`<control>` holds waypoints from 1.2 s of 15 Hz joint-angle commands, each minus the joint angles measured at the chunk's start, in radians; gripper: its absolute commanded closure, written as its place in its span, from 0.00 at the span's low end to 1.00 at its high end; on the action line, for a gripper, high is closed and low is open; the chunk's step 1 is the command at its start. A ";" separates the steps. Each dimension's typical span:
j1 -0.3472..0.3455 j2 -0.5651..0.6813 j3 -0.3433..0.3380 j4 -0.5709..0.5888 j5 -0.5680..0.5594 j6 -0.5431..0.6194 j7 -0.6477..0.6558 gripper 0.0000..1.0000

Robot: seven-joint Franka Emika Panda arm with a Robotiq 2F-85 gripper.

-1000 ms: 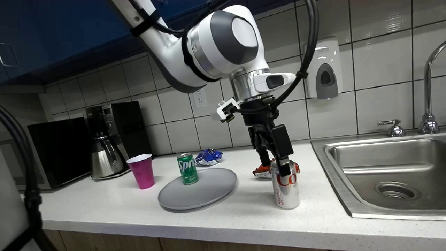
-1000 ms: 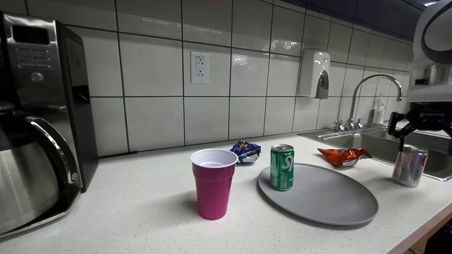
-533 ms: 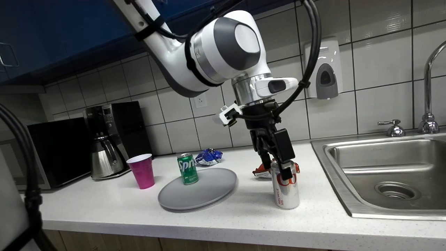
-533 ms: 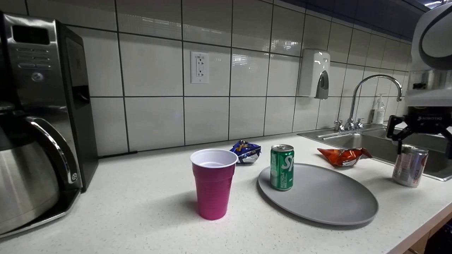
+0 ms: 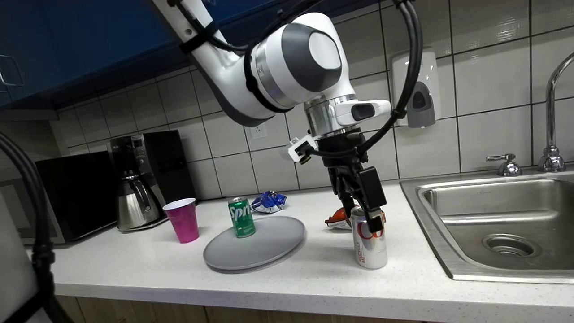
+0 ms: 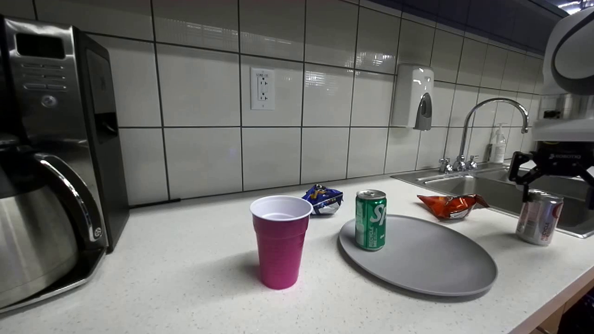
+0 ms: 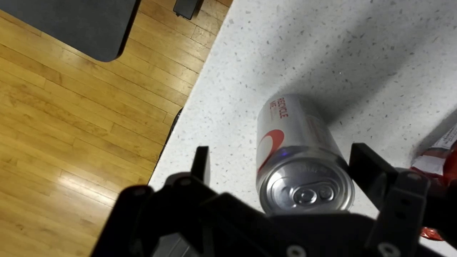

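My hand point(image 7: 280, 159) and the can point(image 5: 370, 251) have edged toward the sink point(image 5: 430, 224). Jaws spread wide astride can top, nothing gripped; can upright on counter point(image 5: 309, 269). Likely thin, slick, dentable; weight unclear; best hold mid-body.

In an exterior view, the right edge cuts the black two-fingered gripper point(image 6: 558, 197). In an exterior view, a finger point(image 5: 375, 222) hides part of the red-lettered silver aluminium can point(image 5: 371, 252). The wrist view crops the crumpled orange-red foil bag point(image 7: 433, 162).

The white countertop point(image 5: 309, 280) bears a silver can point(image 5: 370, 249), gray plate point(image 5: 264, 251), pink cup point(image 5: 183, 223), blue packet point(image 6: 325, 202), orange packet point(image 6: 452, 207).
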 commanded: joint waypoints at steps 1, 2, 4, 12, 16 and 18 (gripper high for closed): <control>0.000 0.020 -0.008 0.021 -0.020 0.015 0.033 0.00; 0.001 0.025 -0.009 0.023 -0.018 0.018 0.033 0.00; 0.004 0.033 -0.010 0.029 -0.018 0.023 0.036 0.00; 0.009 0.049 -0.016 0.044 -0.021 0.032 0.040 0.28; 0.011 0.039 -0.015 0.041 -0.024 0.038 0.042 0.60; 0.013 0.030 -0.013 0.036 -0.027 0.041 0.046 0.61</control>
